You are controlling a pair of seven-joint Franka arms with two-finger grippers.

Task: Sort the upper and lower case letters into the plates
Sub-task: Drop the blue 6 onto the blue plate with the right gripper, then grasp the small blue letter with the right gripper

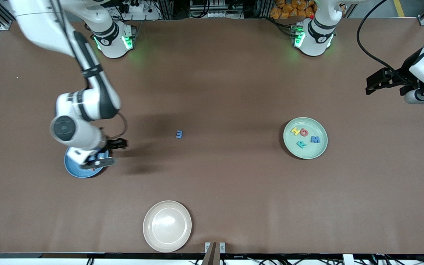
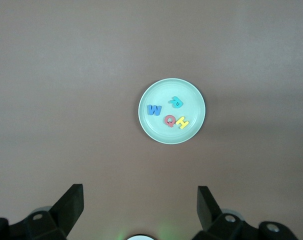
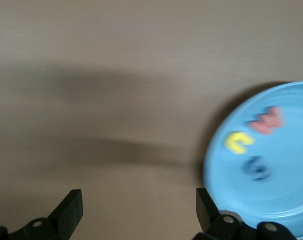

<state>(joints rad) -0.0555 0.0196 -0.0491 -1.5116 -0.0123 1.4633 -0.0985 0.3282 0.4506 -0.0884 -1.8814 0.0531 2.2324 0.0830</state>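
A lone blue letter m (image 1: pixel 179 134) lies on the bare table between the two plates. The mint green plate (image 1: pixel 321 147) (image 2: pixel 191 95) holds a yellow H (image 2: pixel 182 122), red Q (image 2: pixel 170 120), teal R (image 2: pixel 176 102) and blue W (image 2: pixel 154 110). The blue plate (image 1: pixel 73 167) (image 3: pixel 291 200) holds a red m (image 3: pixel 266 121), yellow u (image 3: pixel 239 142) and dark blue g (image 3: pixel 258 168). My right gripper (image 1: pixel 109 152) (image 3: pixel 139 210) hangs open and empty over the table at the blue plate's edge. My left gripper (image 1: pixel 375 82) (image 2: pixel 140 210) waits open, high over the table near the mint green plate.
A cream-beige plate (image 1: pixel 167 226) with nothing in it sits near the table's front edge. The right arm's forearm (image 1: pixel 87 110) hangs over the table above the blue plate. A small bracket (image 1: pixel 214 247) sits at the front edge.
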